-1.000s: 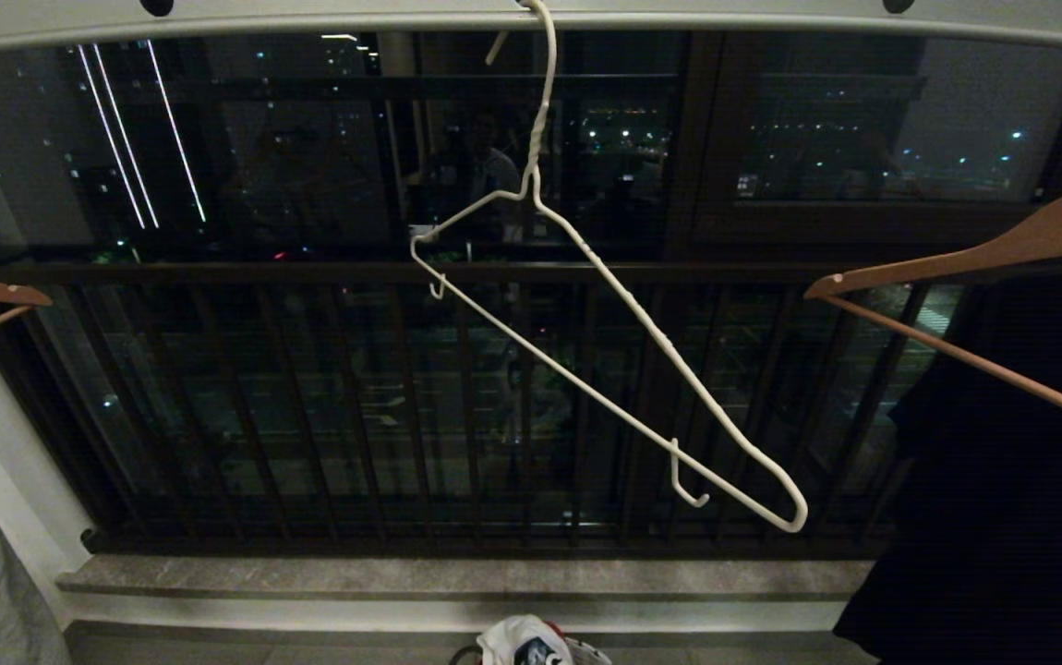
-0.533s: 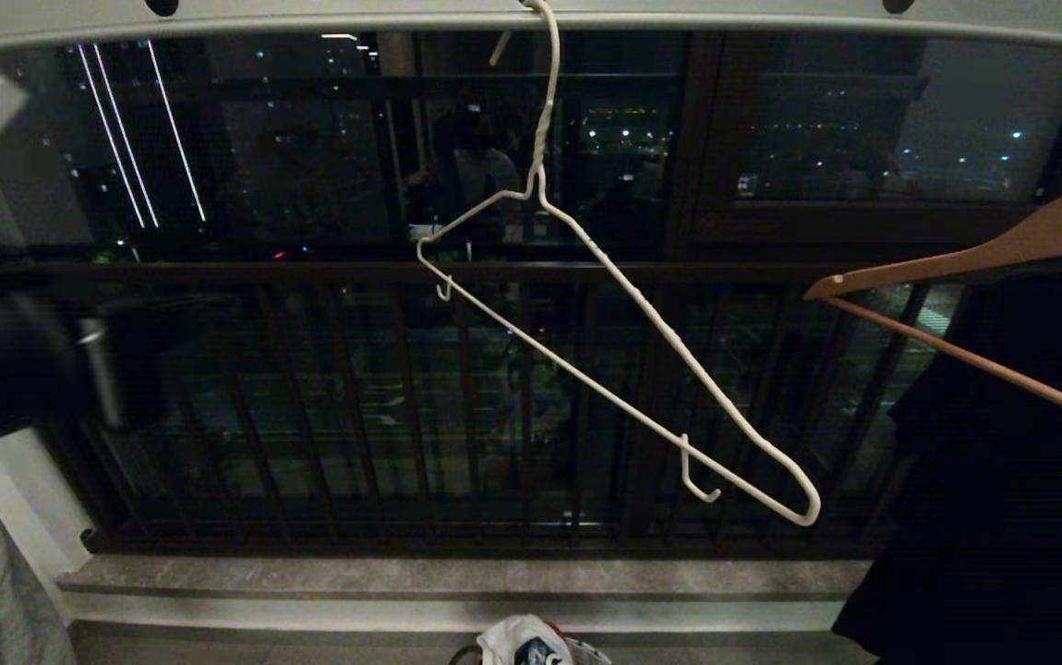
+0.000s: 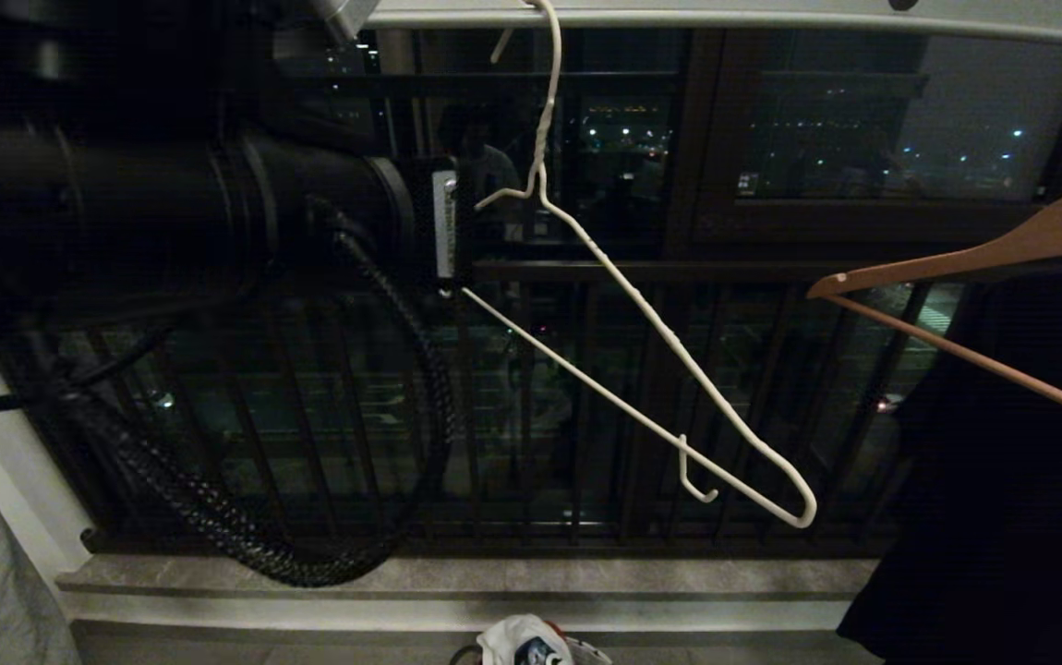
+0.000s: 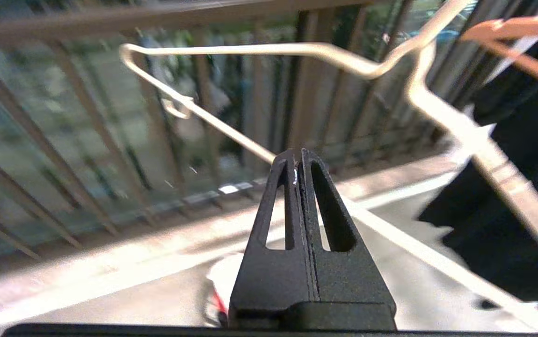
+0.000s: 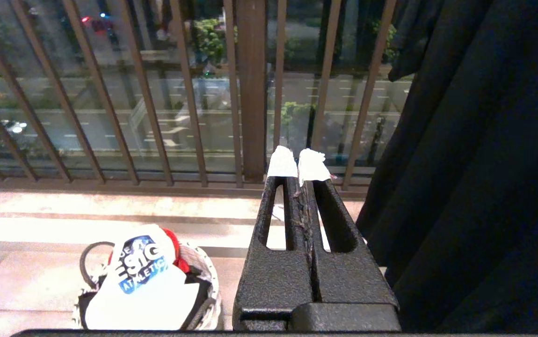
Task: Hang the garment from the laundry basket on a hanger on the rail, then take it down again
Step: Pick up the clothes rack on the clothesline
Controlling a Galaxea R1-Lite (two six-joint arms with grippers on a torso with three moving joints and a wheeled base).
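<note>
Garment point(image 5: 145, 285): white T-shirt, bundled in the basket at lower left of the right wrist view; also peeking in at the bottom centre of the head view.
Lettering: dark blue chest graphic with white letters, partly folded; "ESIG" and "ATHLETIC" readable, the rest hidden.
Laundry basket point(image 5: 206, 281): white lattice side, dark loop handle on its left, standing on the floor before the balcony railing point(image 3: 586, 272); a bit of red cloth point(image 5: 175, 252) beside the shirt inside.
Hanger point(image 3: 642, 314): thin white wire, hooked on the rail at top centre of the head view, hanging tilted, low end toward lower right; bare, no garment on it.
Rail point(image 3: 725, 17): pale grey bar along the top edge of the head view.
Left end effector point(image 4: 298, 161): fingers pressed together, nothing between them; tip near the hanger's lower wire, contact not clear. Arm filling the upper left of the head view.
Right end effector point(image 5: 297, 164): fingers pressed together, white-taped tips, empty, low beside the black garment point(image 5: 475, 164).
Wooden hanger point(image 3: 965, 254): brown, at right, carrying the black garment.
</note>
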